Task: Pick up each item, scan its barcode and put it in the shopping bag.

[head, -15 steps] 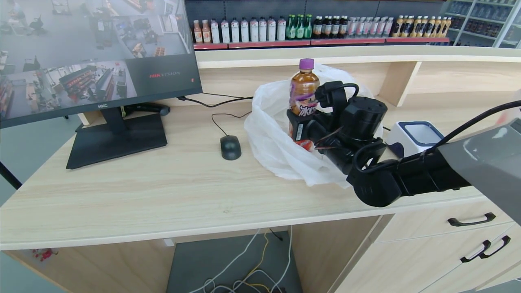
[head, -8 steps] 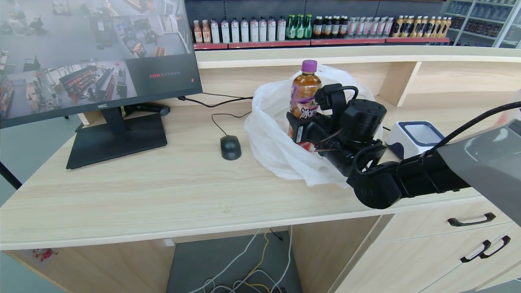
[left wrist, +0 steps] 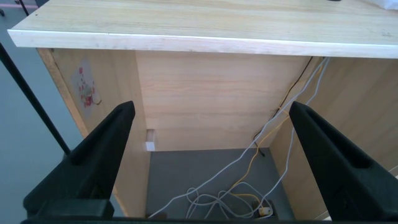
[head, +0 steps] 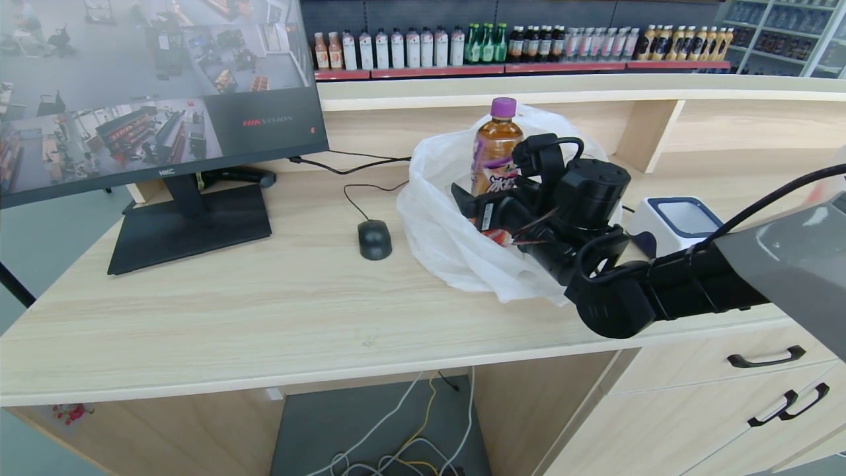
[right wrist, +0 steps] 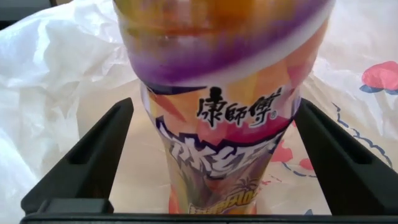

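While around bottle [head: 496, 147], right gripper [head: 490, 193] open

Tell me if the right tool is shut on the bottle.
No, the right tool stands open, gaps either side of the bottle.

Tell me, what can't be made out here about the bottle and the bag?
- Base of the bottle: in the head view it is hidden behind the right gripper and the wall of the bag; in the right wrist view it is cut off at the edge.
- What else lies in the bag: head view, hidden by its white wall and the gripper.
- Front of the scanner: head view, covered by the right arm.
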You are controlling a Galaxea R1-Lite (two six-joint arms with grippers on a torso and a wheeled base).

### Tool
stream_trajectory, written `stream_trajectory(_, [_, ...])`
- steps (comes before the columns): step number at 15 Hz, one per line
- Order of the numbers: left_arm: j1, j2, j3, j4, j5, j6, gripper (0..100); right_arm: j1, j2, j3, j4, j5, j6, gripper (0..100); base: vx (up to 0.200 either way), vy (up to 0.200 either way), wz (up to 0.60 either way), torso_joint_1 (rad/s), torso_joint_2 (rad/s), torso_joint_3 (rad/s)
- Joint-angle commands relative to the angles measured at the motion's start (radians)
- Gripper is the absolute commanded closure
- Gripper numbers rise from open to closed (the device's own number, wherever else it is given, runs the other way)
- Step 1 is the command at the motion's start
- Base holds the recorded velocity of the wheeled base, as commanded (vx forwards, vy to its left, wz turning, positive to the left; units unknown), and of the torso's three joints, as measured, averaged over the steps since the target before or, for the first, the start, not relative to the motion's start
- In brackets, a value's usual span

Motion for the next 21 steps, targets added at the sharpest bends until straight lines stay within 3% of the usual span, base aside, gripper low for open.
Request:
stream_trajectory(1, [0.0, 0.0, 0.0, 0.0, 0.0, 0.0, 0, 0.001, -0.038, 0.022, -0.001, 0.0, -0.001, 0, 0.0, 0.0, 0.0, 0.0, 0.0, 0.0])
stream_trajectory(8, [0.001, 0.0, 0.0, 0.0, 0.0, 0.0, 0, 0.027, -0.195, 0.256, -0.102, -0.001, -0.004, 0, 0.0, 0.0, 0.0, 0.0, 0.0, 0.0])
stream_trajectory(13, [0.001, 0.0, 0.0, 0.0, 0.0, 0.0, 0, 0.053, -0.322, 0.506, -0.283, 0.0, -0.002, 0, 0.0, 0.0, 0.0, 0.0, 0.0, 0.0])
stream_trajectory(21, [0.0, 0.0, 0.0, 0.0, 0.0, 0.0, 0, 0.088, -0.348, 0.684, -0.561, -0.008, -0.027, 0, 0.0, 0.0, 0.0, 0.0, 0.0, 0.0])
